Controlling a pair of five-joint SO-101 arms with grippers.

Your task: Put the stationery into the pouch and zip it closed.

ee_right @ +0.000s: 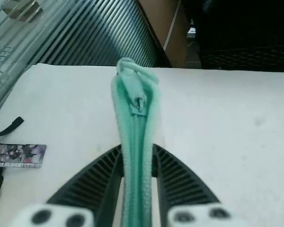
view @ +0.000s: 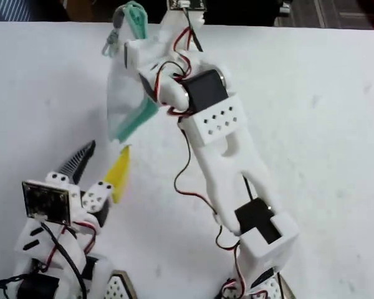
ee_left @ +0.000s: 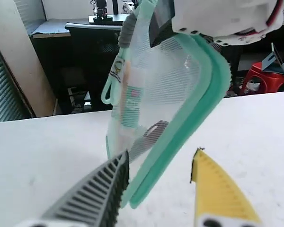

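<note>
The mint-green mesh pouch [view: 126, 99] hangs tilted above the far part of the table, with stationery [ee_left: 131, 101] showing through its mesh. My right gripper [ee_right: 137, 165] is shut on the pouch's zipper edge [ee_right: 135, 142], and the zipper pull [ee_right: 138, 101] lies at the end farthest from the fingers. My left gripper [view: 107, 149] stands open just below and in front of the pouch. Its grey finger [ee_left: 99, 189] is close to the pouch's lower corner, and its yellow finger [ee_left: 217, 189] is apart from the pouch. A green loop [ee_left: 109, 90] dangles from the pouch's upper end.
The white table [view: 311, 124] stretches wide to the right of the arms. A small printed card [ee_right: 19, 155] and a black strap [ee_right: 7, 127] lie near one table edge. The table's far edge runs just behind the pouch.
</note>
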